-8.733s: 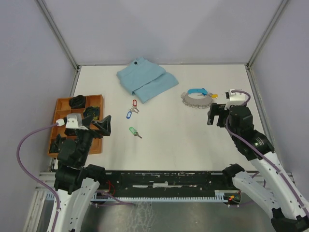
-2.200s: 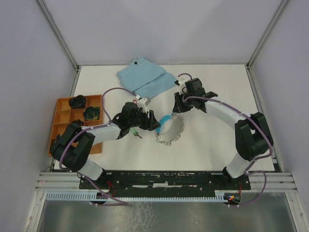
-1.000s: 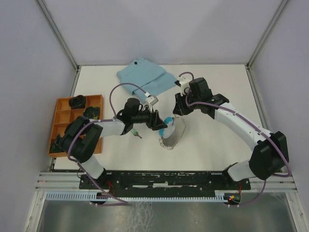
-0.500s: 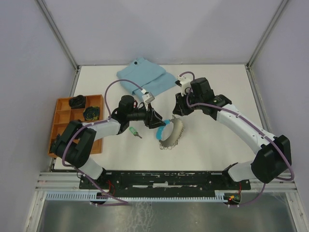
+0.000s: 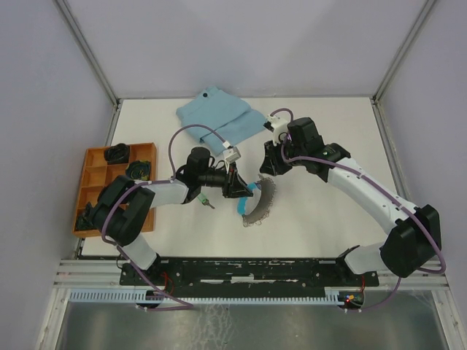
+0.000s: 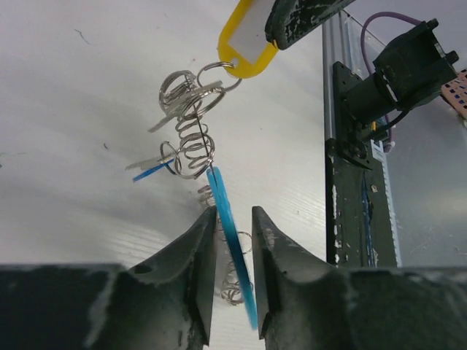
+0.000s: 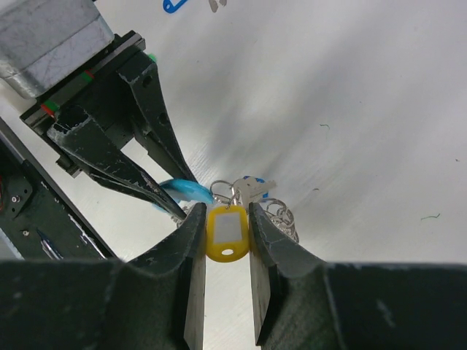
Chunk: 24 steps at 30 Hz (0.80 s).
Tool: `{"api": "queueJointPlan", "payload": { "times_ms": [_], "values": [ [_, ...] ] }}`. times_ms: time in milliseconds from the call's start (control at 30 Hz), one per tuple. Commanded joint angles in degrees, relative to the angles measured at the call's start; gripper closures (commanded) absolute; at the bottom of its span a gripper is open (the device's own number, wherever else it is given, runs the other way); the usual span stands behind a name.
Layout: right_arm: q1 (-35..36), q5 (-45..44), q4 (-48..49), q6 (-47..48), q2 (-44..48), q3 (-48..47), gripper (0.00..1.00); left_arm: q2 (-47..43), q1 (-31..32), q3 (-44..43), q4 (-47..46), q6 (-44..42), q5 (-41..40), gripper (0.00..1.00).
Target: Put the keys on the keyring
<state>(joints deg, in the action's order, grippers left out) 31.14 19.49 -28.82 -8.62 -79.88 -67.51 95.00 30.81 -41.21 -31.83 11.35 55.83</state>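
The keyring [image 5: 259,203] hangs off the table between both grippers, its chain loops [image 6: 191,142] dangling. My right gripper [image 7: 225,208] is shut on the keyring's yellow tag [image 7: 228,233], holding it from above [image 5: 266,169]. My left gripper [image 6: 233,213] reaches in from the left [image 5: 244,191], its jaws shut narrowly on the light-blue strap [image 6: 232,248]. A key with a green tag [image 5: 202,198] lies on the table beside the left arm. A blue tag [image 7: 174,4] shows at the top edge of the right wrist view. The red key is hidden.
A folded light-blue cloth [image 5: 221,120] lies at the back of the table. An orange compartment tray [image 5: 95,191] with dark parts stands at the left edge. The black rail [image 6: 361,189] runs along the near edge.
My left gripper's jaws have closed around the blue strap. The keyring has turned more edge-on and lifted. The right gripper has closed on the yellow tag.
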Motion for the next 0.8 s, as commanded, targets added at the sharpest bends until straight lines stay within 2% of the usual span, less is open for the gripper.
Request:
{"api": "queueJointPlan", "payload": {
  "times_ms": [0,167,333,467,567,700,767],
  "values": [
    [0.29,0.82,1.75,0.73,2.56,-2.12,0.99,-0.56,0.66,-1.74,-2.73,-2.24,3.25,0.74],
    [0.37,0.1,1.05,0.43,1.36,-3.06,0.97,-2.54,1.34,-2.05,0.9,-6.62,5.17,0.88],
    [0.32,0.25,-0.33,-0.02,-1.4,-5.24,0.88,-4.57,2.68,-3.28,7.75,-14.82,7.49,0.97],
    [0.26,-0.61,-1.49,-0.03,-2.88,-6.7,0.64,-5.72,2.86,-3.98,11.97,-18.62,7.54,0.97],
    [0.22,-1.62,-1.85,1.63,-1.31,-6.31,0.5,-6.62,2.87,-4.06,14.52,-20.9,7.59,0.97],
    [-0.75,-2.83,-1.65,3.42,2.51,-4.56,0.37,-7.17,2.65,-3.44,16.44,-22.82,7.71,0.97],
    [-1.42,-2.88,-1.41,4.46,4.62,-3.67,0.34,-7.19,2.18,-2.95,16.31,-23.01,8.15,0.97]
  ]
}}
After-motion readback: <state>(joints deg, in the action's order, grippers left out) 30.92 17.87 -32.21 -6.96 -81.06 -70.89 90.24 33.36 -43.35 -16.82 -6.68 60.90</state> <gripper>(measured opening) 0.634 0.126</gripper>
